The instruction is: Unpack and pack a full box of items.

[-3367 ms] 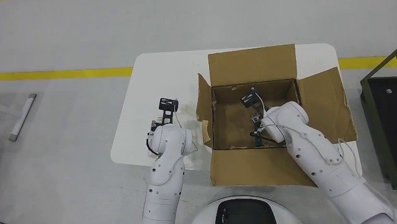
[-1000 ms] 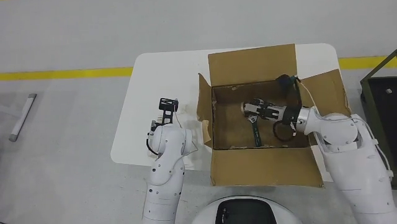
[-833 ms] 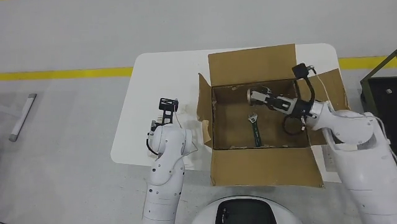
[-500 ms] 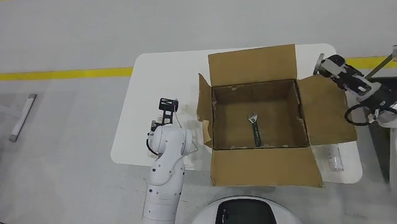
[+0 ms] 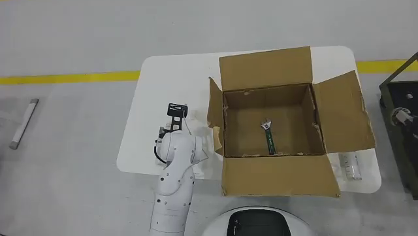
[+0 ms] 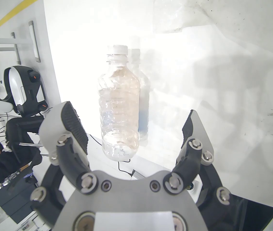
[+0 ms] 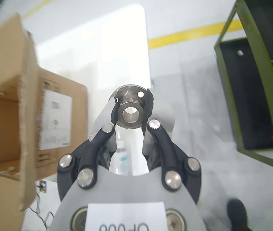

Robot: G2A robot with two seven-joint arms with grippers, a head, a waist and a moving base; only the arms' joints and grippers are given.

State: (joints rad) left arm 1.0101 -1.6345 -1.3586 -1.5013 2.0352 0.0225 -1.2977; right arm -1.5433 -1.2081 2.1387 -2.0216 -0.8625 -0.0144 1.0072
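the cardboard box [image 5: 336, 115] stands open on the white desk [image 5: 170, 85], its four flaps spread out. an adjustable wrench [image 5: 267, 138] with a green handle lies on the box floor. the left gripper [image 6: 130, 111] is spread wide above a clear plastic bottle [image 6: 119, 102], which lies on the desk between its fingers and touches neither. a clear plastic bag [image 6: 172, 10] lies beyond the bottle's cap. the right gripper [image 7: 131, 109] is out to the right of the box, near a green metal frame [image 7: 228, 78], and is clamped narrow on a metal flanged bushing [image 7: 128, 92]. a second bottle [image 5: 351, 165] lies on the desk just beside the box's right flap.
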